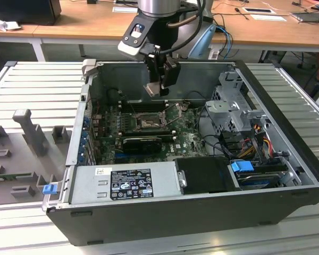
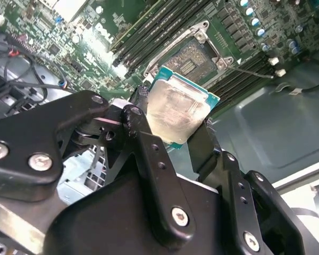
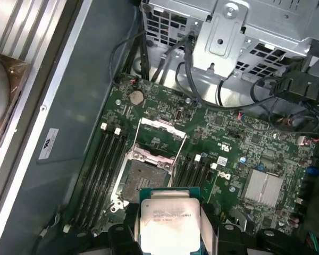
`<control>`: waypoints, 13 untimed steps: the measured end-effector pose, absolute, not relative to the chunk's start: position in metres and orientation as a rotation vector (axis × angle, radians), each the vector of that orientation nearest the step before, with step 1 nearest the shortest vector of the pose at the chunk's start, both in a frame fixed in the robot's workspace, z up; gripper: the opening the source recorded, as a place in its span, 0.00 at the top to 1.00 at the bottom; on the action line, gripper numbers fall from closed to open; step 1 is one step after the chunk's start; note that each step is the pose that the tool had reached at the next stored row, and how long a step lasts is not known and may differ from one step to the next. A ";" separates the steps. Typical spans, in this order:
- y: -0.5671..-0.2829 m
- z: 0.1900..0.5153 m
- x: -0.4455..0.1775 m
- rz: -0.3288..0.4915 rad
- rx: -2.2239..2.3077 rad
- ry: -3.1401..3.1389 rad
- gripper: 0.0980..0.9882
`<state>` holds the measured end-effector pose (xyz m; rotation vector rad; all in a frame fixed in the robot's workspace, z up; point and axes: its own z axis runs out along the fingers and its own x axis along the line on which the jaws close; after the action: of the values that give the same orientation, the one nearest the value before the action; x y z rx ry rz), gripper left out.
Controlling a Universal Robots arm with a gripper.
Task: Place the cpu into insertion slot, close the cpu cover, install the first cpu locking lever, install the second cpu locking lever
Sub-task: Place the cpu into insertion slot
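Black claw point(image 1: 160, 85) is clamped on the small flat square cpu with dull silver top point(image 2: 178, 109), gripping two opposite edges, probably to spare its contact face. Chip hangs above the square black-rimmed insertion slot point(image 3: 146, 172), clear of it. Thin silver-grey cpu cover point(image 3: 162, 126) stands open, so the pin field is exposed.

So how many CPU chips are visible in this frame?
1: the small square silver-topped cpu, clamped in the end effector above the green motherboard; the square black-rimmed insertion slot holds none.
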<state>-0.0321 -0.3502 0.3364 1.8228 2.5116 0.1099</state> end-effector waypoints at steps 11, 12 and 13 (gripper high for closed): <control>-0.350 0.333 -0.035 0.108 1.867 2.477 0.50; -0.350 0.333 -0.035 0.108 1.870 2.474 0.50; -0.350 0.333 -0.035 0.108 1.874 2.472 0.50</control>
<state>-0.0351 -0.3502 0.3325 1.8738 2.4716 0.1078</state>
